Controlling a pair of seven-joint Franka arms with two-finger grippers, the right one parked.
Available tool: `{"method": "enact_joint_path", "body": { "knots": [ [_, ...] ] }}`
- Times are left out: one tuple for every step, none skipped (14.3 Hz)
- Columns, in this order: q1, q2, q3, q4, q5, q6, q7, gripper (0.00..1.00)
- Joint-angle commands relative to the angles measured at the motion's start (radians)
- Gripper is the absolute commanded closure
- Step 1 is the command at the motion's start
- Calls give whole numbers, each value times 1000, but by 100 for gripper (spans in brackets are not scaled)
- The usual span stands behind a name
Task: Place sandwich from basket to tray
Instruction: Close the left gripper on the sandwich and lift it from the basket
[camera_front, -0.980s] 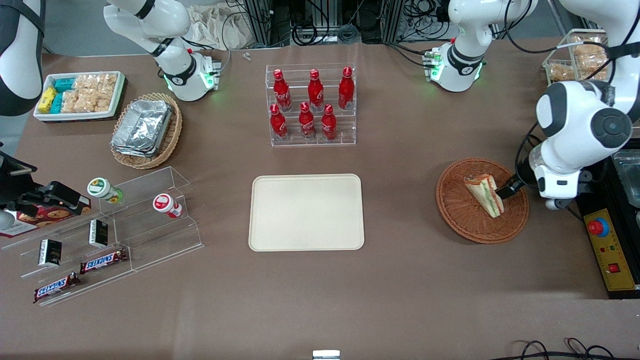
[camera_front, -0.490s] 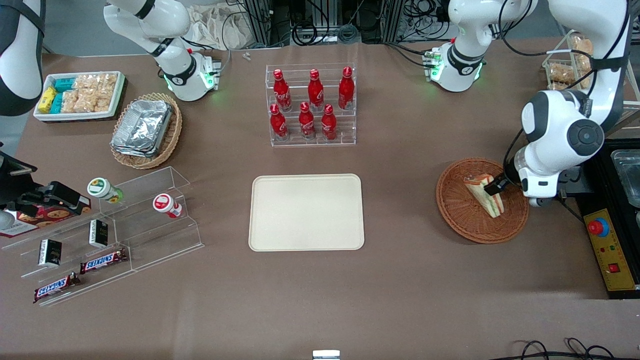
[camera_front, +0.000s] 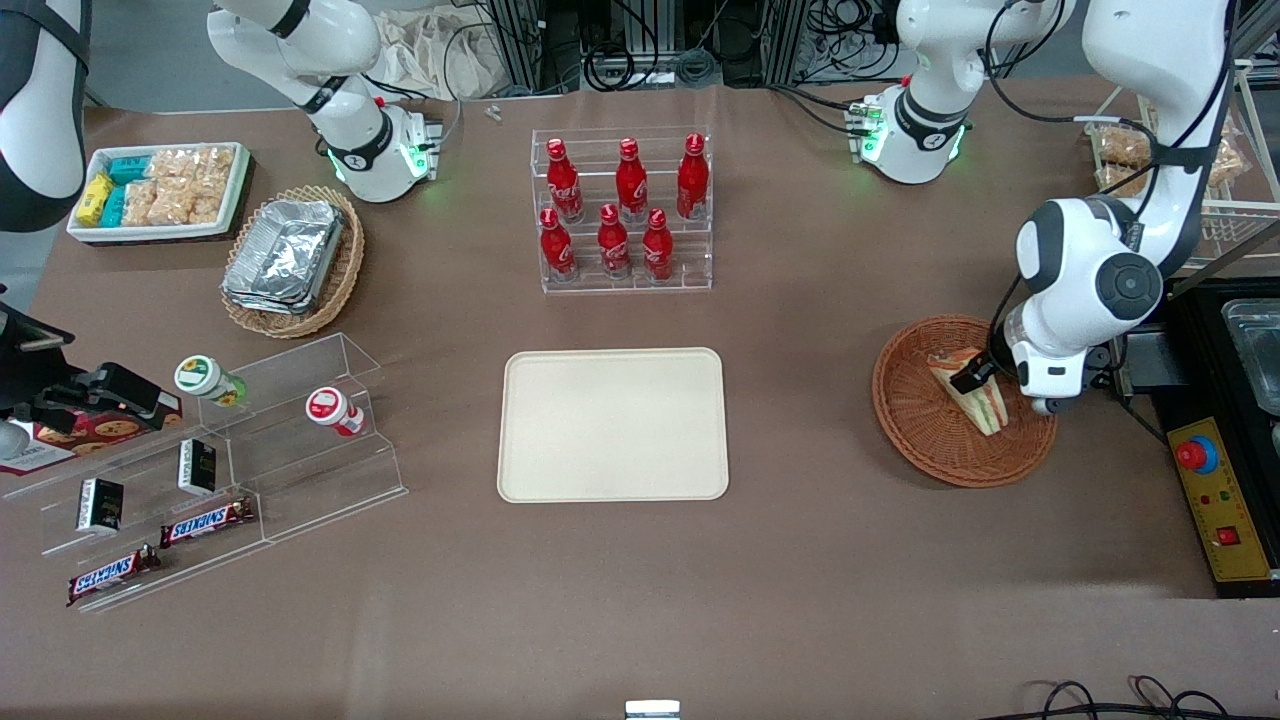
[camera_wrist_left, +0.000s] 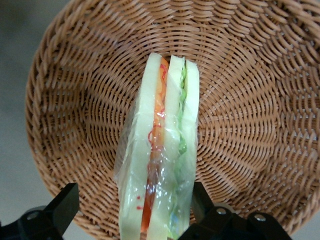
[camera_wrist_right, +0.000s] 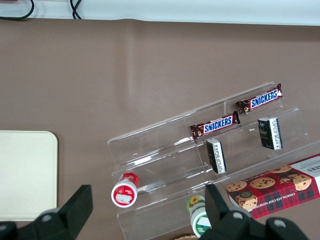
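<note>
Stands on edge in the basket (camera_wrist_left: 65, 100): sandwich (camera_wrist_left: 160, 150), wrapped in clear film, cut side up, filling layers facing the wrist camera. Good pose for a pinch across the two bread faces. Gripper (camera_wrist_left: 132, 212) down at the sandwich, inside the basket rim, fingers (camera_wrist_left: 62, 207) spread wide. One finger sits apart from the bread with a clear gap; the other sits close against the opposite bread face, contact not certain. Not clamped yet, so judged as the pre-grasp step, closing still to come.

Front view: basket (camera_front: 925, 440) at the working arm's end of the counter (camera_front: 640, 600), sandwich (camera_front: 975, 395) leaning in it, gripper (camera_front: 968, 378) right at it. Tray (camera_front: 612, 424) mid-counter, well apart from the basket, nothing on it. Probably kept bare as the drop target.

Readable writing: "SNICKERS" on two bars (camera_wrist_right: 215, 125) lying on the clear acrylic step display (camera_wrist_right: 165, 150) at the parked arm's end. Cookie box (camera_wrist_right: 280, 187) beside them, lettering looks like "CHOCOLATE CHIP" but too small to be sure. Red bottles (camera_front: 620, 215) in a clear rack, farther from the front camera than the tray, white script on them not legible. Red marks on the sandwich film, unreadable.
</note>
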Motion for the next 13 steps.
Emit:
{"method": "enact_joint_path", "body": {
  "knots": [
    [11, 6, -7, -41, 15, 74, -21, 13],
    [11, 9, -7, -41, 15, 82, -21, 47],
    [11, 9, -7, -41, 15, 83, -21, 80],
    [11, 6, -7, -40, 15, 82, -21, 100],
    [11, 3, -7, -38, 15, 82, -24, 100],
    [10, 0, -7, -33, 15, 80, -38, 100],
    [8, -6, -10, -29, 15, 73, -41, 100],
    [8, -26, -11, -26, 15, 65, -44, 100],
    [8, -47, -13, -11, 15, 30, -44, 100],
    [8, -70, -18, 22, 15, -40, -36, 100],
    [8, -89, -21, 69, 17, -126, -33, 100],
    [8, -105, -30, 129, 17, -225, -29, 100],
    [8, -112, -42, 201, 17, -325, -27, 100]
  ]
}}
